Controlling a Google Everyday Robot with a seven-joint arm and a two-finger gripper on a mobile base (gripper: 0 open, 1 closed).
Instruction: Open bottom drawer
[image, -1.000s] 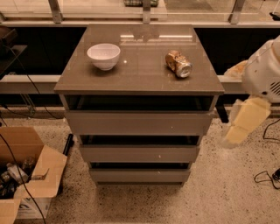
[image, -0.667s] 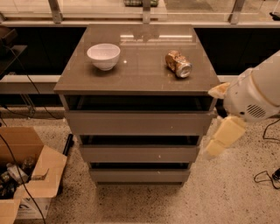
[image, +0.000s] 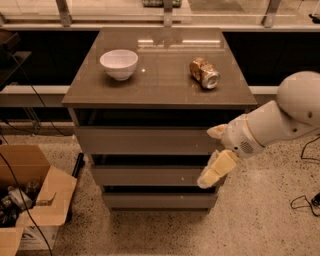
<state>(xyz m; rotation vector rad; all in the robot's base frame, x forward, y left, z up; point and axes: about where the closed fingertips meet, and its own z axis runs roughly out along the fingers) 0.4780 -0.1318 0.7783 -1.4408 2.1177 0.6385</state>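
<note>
The grey-brown cabinet (image: 160, 90) has three handle-less drawer fronts stepped back one under another. The bottom drawer (image: 155, 201) is the lowest and narrowest panel, just above the floor, and looks pushed in. My gripper (image: 207, 157) comes in from the right on a white arm (image: 280, 117). It hangs in front of the right end of the middle drawer front (image: 145, 176), above the bottom drawer. Its cream fingers (image: 216, 170) are spread apart, one near the top drawer front and one pointing down-left, with nothing between them.
A white bowl (image: 119, 64) and a crushed can (image: 204, 73) lie on the cabinet top. An open cardboard box (image: 30, 200) with clutter stands on the speckled floor at the left. Cables (image: 302, 202) lie at the right. A dark ledge runs behind.
The arm has swung left from the cabinet's right side, and the gripper now hangs in front of the right end of the drawer fronts. The drawers have not moved.
</note>
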